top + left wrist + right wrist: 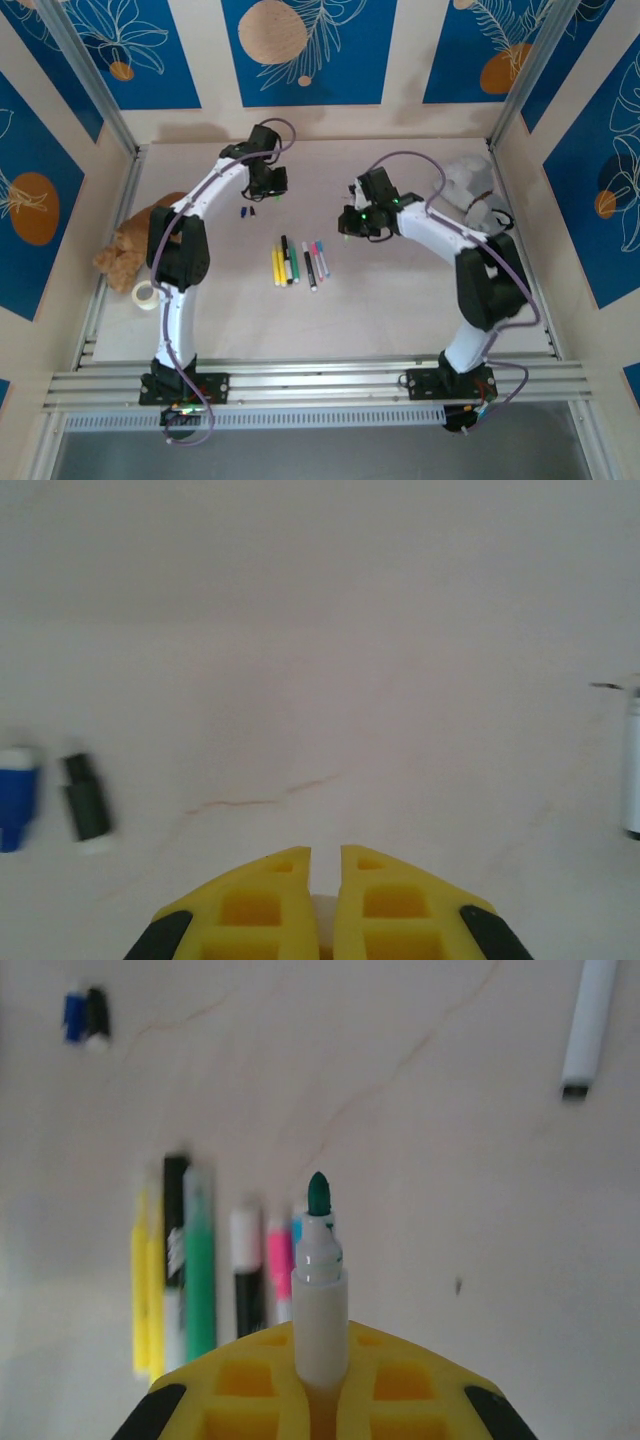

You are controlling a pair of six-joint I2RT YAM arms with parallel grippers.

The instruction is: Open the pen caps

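- Watching through the overhead camera, I use the row of pens (pixel 297 262) in the middle of the table (pixel 400 300) as my reference. The pens lie side by side: yellow at the left end, then black, green, a white-and-black one, pink and blue.
- The blue cap (pixel 243 212) and the black cap (pixel 252 212) lie loose on the bare table, beyond the far left end of the row and apart from it. They sit just beside each other, with the black one nearer the row.
- The left gripper (pixel 266 186) hangs beyond those two caps, farther from the row than they are. Its yellow fingers (pixel 270 900) are pressed together. A pale sliver shows low in the slit between them, and I can't tell what it is.
- The right gripper (pixel 352 222) sits off the far right end of the row, above the table. It is clenched on a green-tipped pen (pixel 320 1300), which sticks out from between the fingers with its tip bare.
- On the right wrist camera, a white pen (pixel 585 1030) with a dark end lies alone, well apart from the row.
- I can't tell from this feed whether the pens in the row have their caps on.
- A plush toy (pixel 125 255) and a tape roll (pixel 145 295) lie well to the left of the row, by the table's edge.
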